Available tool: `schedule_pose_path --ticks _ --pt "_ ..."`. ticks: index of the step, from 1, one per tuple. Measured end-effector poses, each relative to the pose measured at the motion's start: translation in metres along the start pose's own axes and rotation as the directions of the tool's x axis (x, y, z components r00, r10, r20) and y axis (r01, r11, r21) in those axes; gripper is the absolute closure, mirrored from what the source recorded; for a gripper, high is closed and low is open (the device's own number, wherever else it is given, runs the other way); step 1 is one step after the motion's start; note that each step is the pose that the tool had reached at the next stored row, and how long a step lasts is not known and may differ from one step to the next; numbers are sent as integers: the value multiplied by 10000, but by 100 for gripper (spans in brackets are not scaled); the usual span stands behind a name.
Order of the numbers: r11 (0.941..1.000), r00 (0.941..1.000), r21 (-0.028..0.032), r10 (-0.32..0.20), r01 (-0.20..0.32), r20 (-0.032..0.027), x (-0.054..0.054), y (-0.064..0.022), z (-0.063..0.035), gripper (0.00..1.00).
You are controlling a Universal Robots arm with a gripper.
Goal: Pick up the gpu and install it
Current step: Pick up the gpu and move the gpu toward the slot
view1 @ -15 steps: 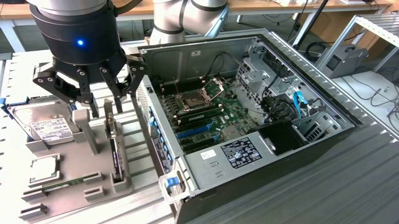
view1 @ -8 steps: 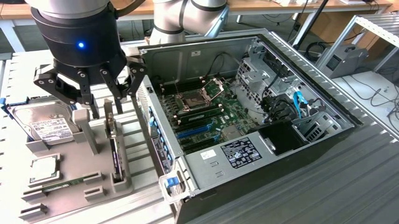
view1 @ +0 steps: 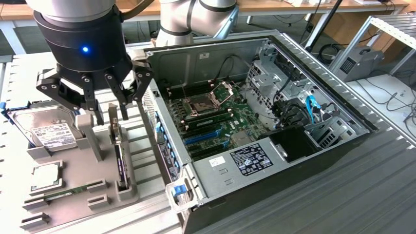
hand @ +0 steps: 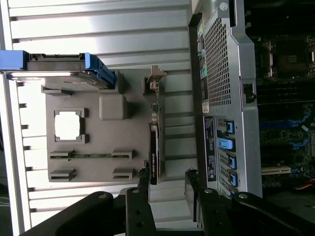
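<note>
Standing on its thin edge, the gpu [view1: 120,161] sits in a slot of the gray holder [view1: 78,170], just beside the open computer case [view1: 260,165], on the exterior view's left of it. Its long side runs from near to far, along the case wall, and its pale metal end points far. The gripper [view1: 110,117] hangs above the card with its fingers apart, holding nothing. A hard drive [view1: 48,129] lies further left.

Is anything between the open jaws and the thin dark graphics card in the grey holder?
Nothing visible does. The open jaws hang just above the thin dark graphics card, standing on edge in the grey holder; its upright block stands beside the card, not between.
</note>
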State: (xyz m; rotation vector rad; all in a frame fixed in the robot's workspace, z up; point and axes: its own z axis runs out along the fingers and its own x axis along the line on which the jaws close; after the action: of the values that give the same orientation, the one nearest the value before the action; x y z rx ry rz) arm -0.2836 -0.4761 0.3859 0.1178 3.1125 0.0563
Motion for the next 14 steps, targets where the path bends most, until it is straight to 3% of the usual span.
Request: schedule_pose_path --ticks 14 --pt "10000 10000 0 0 0 0 1 -2 46 58"
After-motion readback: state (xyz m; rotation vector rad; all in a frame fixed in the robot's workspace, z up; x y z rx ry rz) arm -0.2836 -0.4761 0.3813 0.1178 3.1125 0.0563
